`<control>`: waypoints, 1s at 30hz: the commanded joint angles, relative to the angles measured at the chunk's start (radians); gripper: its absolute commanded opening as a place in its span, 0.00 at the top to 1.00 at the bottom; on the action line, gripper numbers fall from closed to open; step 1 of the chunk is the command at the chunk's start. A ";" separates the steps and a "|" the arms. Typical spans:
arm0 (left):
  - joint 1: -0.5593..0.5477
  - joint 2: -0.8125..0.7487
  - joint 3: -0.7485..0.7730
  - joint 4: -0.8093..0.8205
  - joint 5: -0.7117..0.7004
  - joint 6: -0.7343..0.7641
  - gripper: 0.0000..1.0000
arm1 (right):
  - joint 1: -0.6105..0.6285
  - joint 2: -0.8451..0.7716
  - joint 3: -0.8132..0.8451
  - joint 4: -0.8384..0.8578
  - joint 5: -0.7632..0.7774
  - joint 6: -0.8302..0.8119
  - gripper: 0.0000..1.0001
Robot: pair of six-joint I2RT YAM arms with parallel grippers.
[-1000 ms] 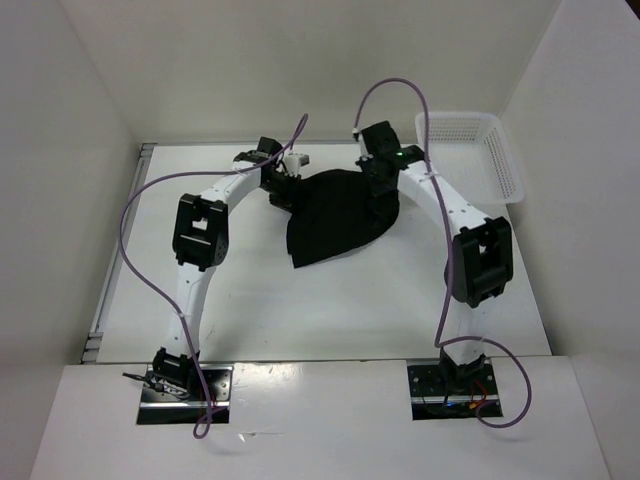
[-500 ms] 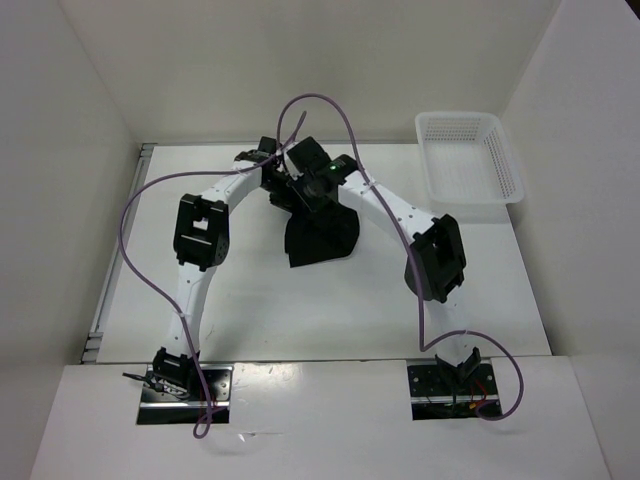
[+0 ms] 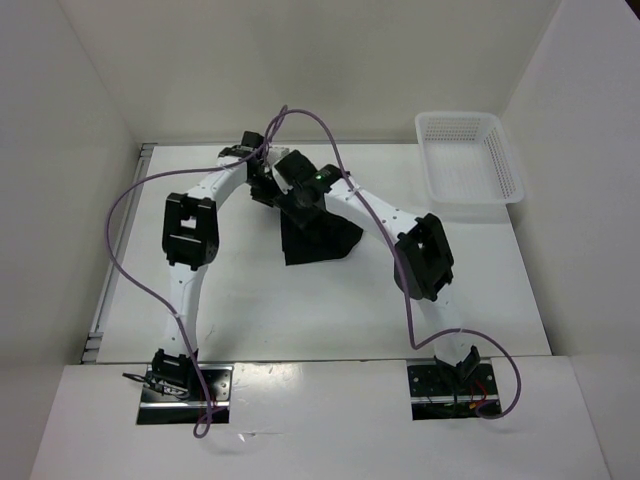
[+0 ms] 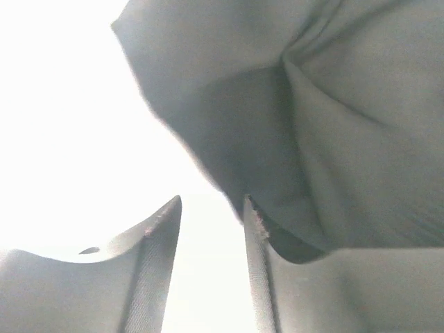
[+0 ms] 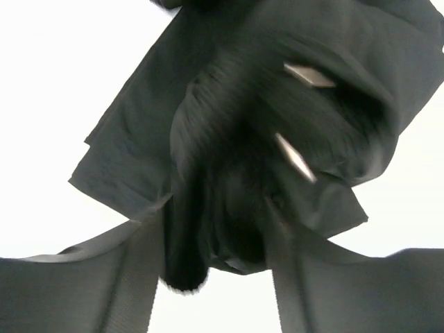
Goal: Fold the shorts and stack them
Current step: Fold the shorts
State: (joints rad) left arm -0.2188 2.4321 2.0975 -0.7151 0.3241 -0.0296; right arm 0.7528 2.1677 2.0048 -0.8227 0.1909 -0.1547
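The black shorts [image 3: 318,238] lie folded into a narrow bundle at the middle of the table. My left gripper [image 3: 262,186] hovers at their far left corner. In the left wrist view it [image 4: 212,201] is open with only bare table between its fingers, and the shorts [image 4: 333,125] lie just ahead, their edge against the right finger. My right gripper [image 3: 300,196] is over the far end of the bundle. In the right wrist view it [image 5: 216,201] stands open, with a bunch of the shorts [image 5: 229,104] lying loose between its spread fingers. Two pale drawstring ends [image 5: 309,75] show on the cloth.
A white mesh basket [image 3: 468,196] sits at the table's far right corner. Purple cables loop over both arms. White walls close in the table on the left, back and right.
The right arm swung left across the table, carrying the right half of the shorts over onto the left half. Both grippers have opened. The left arm shifted slightly left.
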 commanded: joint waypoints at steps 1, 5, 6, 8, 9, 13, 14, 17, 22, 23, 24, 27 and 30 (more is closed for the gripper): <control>0.050 -0.070 -0.034 -0.015 -0.123 0.030 0.50 | 0.013 0.041 0.041 0.017 0.024 -0.028 0.35; 0.107 -0.103 -0.056 -0.015 -0.137 0.030 0.41 | 0.042 0.050 0.136 0.017 0.013 -0.037 0.29; 0.127 -0.104 -0.056 -0.015 -0.137 0.030 0.38 | 0.057 0.050 0.153 0.017 -0.028 -0.046 0.27; 0.136 -0.113 -0.056 -0.015 -0.106 0.030 0.37 | 0.057 0.050 0.176 0.007 -0.086 -0.036 0.27; 0.147 -0.113 -0.045 -0.026 -0.076 0.030 0.37 | 0.057 0.037 0.167 0.007 -0.087 -0.036 0.27; 0.147 -0.148 -0.022 -0.050 0.076 0.030 0.34 | 0.057 -0.031 0.043 0.007 -0.054 -0.074 0.30; 0.135 -0.162 -0.022 -0.059 0.107 0.030 0.33 | 0.048 -0.046 0.026 0.007 -0.054 -0.074 0.32; 0.089 -0.171 -0.036 -0.069 0.155 0.030 0.30 | 0.007 -0.127 -0.064 0.032 -0.110 -0.115 0.35; 0.026 -0.192 -0.068 -0.080 0.181 0.030 0.30 | -0.055 -0.378 -0.405 0.239 -0.139 -0.232 0.38; 0.025 -0.192 -0.068 -0.080 0.156 0.030 0.30 | -0.055 -0.416 -0.467 0.348 -0.139 -0.315 0.38; 0.025 -0.192 -0.068 -0.080 0.147 0.030 0.30 | -0.055 -0.446 -0.579 0.397 -0.139 -0.363 0.38; 0.006 -0.192 -0.077 -0.101 0.109 0.030 0.34 | -0.046 -0.465 -0.656 0.482 -0.155 -0.456 0.34; 0.006 -0.192 -0.067 -0.112 0.087 0.030 0.36 | -0.046 -0.384 -0.599 0.494 -0.183 -0.444 0.33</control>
State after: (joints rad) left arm -0.2276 2.2936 2.0315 -0.8001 0.4267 -0.0219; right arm 0.6926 1.7306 1.3808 -0.4770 0.0456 -0.5274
